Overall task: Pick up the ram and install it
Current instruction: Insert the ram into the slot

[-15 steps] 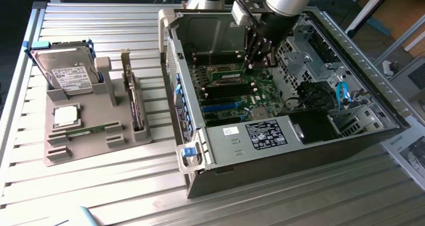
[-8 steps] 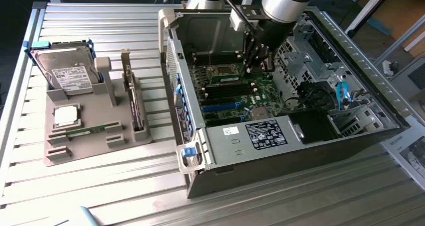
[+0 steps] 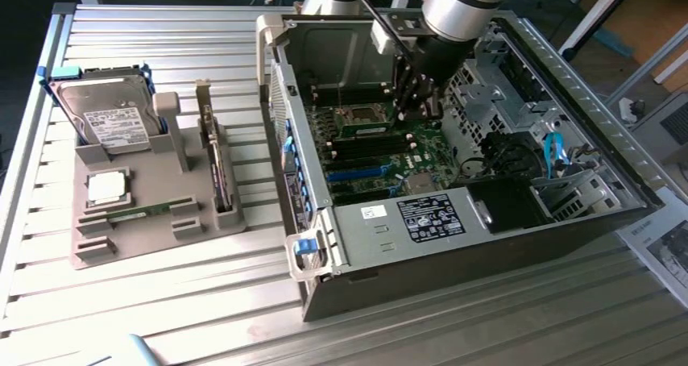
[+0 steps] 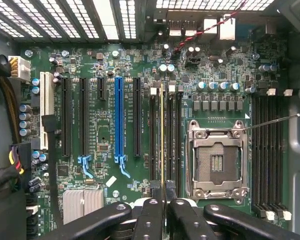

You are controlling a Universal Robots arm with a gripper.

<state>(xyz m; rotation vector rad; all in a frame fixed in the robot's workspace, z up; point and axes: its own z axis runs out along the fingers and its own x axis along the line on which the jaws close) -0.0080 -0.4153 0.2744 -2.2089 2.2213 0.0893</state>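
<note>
The slatted metal table (image 3: 161,301) is the widest thing around me. On it stands the open computer case (image 3: 452,273), whose walls close around my fingers on all sides. Straight below my fingertips lies the green motherboard (image 4: 105,65). Well apart from me, outside the case toward the exterior view's left, sits a gray fixture tray (image 3: 161,237). It carries a hard drive (image 3: 108,120), an upright dark expansion card (image 3: 221,176), a square silver processor (image 3: 108,187) and a second memory stick (image 3: 140,214) lying flat. Down on the board, the open processor socket (image 4: 217,162) with its metal frame sits just beside my fingers on one side. The long blue expansion slot (image 4: 118,120) lies farther off on the other side. My gripper (image 4: 163,198) is drawn almost fully together, its two pads pinching the ram (image 4: 162,140) by its upper edge. I see the ram edge-on as a thin line running away from my fingertips. It is lined up with the black memory slots (image 4: 155,130) between the socket and the expansion slots. I cannot tell whether its lower edge is touching a slot or hanging just above it.
</note>
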